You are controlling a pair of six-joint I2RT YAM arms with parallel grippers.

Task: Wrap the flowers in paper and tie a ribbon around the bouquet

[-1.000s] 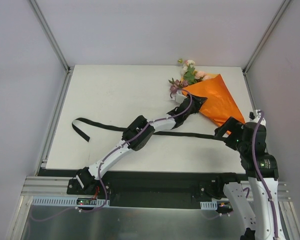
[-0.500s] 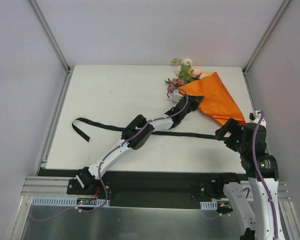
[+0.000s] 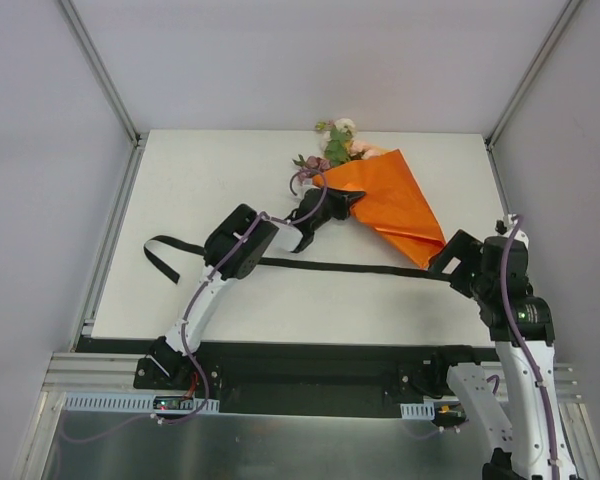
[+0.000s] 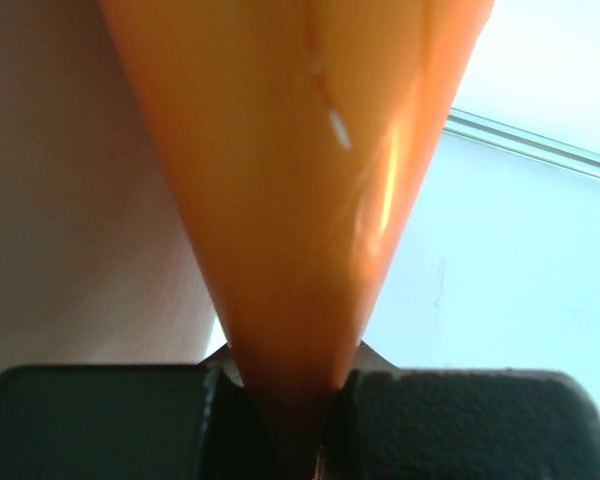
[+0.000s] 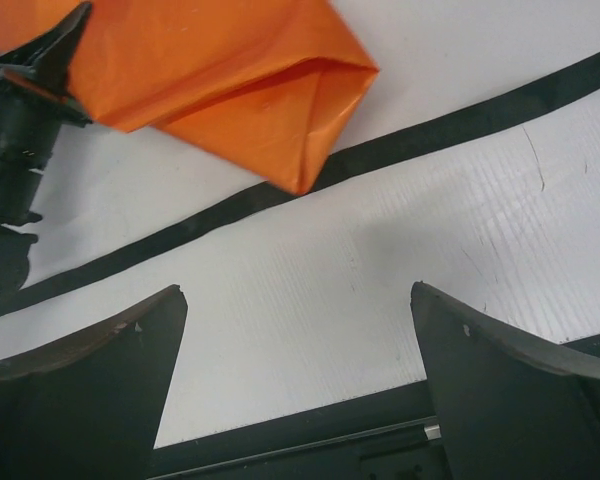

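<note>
The bouquet is an orange paper point(image 3: 392, 205) cone lying at the back of the table, flowers point(image 3: 332, 142) showing at its wide far-left end, its folded point toward the right. My left gripper point(image 3: 346, 199) is shut on the paper's left edge; in the left wrist view the orange paper point(image 4: 290, 180) runs down between the closed jaws of the left gripper point(image 4: 285, 405). The black ribbon point(image 3: 350, 266) stretches across the table just in front of the cone. My right gripper point(image 3: 450, 262) hovers open over the ribbon's right end; the right wrist view shows the right gripper point(image 5: 298, 300) empty, with ribbon point(image 5: 400, 150) and paper point(image 5: 220, 70) beyond.
The ribbon's left end loops back on itself point(image 3: 160, 250) near the table's left side. The white table point(image 3: 220, 180) is bounded by metal frame posts point(image 3: 110, 90) and grey walls. Its dark near edge point(image 5: 310, 440) lies nearer to me than my right fingers.
My left gripper shut on the paper and dragged the bouquet leftward across the table, its elbow folding back. The right arm barely moved and stays open.
</note>
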